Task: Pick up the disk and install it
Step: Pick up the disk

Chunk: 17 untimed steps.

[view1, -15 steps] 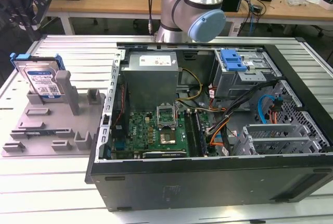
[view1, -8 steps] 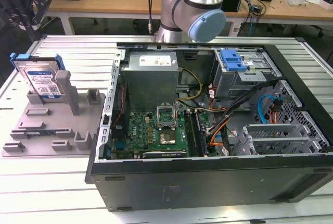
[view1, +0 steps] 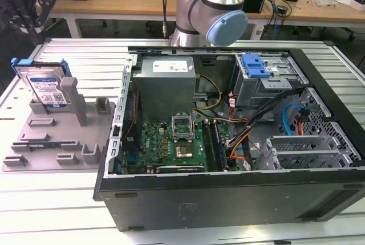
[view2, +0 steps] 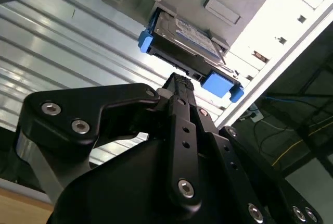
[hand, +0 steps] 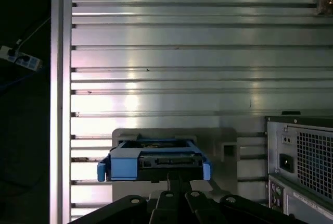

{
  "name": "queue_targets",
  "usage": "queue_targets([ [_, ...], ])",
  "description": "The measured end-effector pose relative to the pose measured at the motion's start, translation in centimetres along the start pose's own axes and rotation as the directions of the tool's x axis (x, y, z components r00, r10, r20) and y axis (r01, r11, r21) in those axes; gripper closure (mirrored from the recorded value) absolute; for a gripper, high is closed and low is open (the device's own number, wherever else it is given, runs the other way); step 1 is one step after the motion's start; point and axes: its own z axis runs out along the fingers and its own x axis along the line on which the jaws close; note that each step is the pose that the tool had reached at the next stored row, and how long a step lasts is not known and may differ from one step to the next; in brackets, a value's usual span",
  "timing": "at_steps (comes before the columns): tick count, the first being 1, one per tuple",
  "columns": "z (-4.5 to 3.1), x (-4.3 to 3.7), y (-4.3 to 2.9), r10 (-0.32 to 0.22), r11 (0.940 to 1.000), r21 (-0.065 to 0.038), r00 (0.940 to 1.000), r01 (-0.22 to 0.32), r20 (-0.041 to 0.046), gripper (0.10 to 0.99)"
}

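The disk is a silver-grey drive with a blue-and-white label and a blue frame. It stands on edge in a grey holder at the exterior view's left. In both wrist views the disk lies just beyond my black gripper. The gripper is lined up with the disk's connector edge but apart from it. Its fingers are shut together with nothing between them.
An open computer case fills the exterior view's middle and right, with a grey metal box, a motherboard and a drive cage carrying a blue clip. The case's rear panel is beside the holder. A ribbed aluminium table lies underneath.
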Motion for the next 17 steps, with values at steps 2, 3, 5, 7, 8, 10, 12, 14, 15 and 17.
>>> queue_targets([
  [2,0.0,0.0,0.0,-0.089,0.996,-0.002,0.996,0.089,-0.0041,0.98],
  [3,0.0,-0.01,0.0,-0.118,0.993,-0.002,0.993,0.118,-0.0052,0.98],
  [5,0.0,-0.01,0.0,-0.191,0.9817,-0.004,0.9816,0.191,-0.0079,0.98],
  [7,0.0,-0.01,0.0,-0.252,0.9678,-0.005,0.9678,0.252,-0.0102,0.851],
  [8,0.0,-0.01,0.0,-0.269,0.963,-0.006,0.9629,0.269,-0.0107,0.851],
  [10,0.0,-0.01,0.0,-0.313,0.9497,-0.007,0.9496,0.313,-0.0123,0.792],
  [12,0.02,-0.01,0.0,-0.374,0.9276,-0.009,0.9275,0.373,-0.0143,0.604],
  [14,0.02,-0.01,0.0,-0.441,0.8976,-0.012,0.8974,0.441,-0.0165,0.604],
  [15,0.03,-0.01,0.0,-0.469,0.8832,-0.013,0.8831,0.469,-0.0174,0.604],
  [17,0.04,-0.01,-0.01,-0.499,0.8664,-0.014,0.8662,0.499,-0.0183,0.604],
])
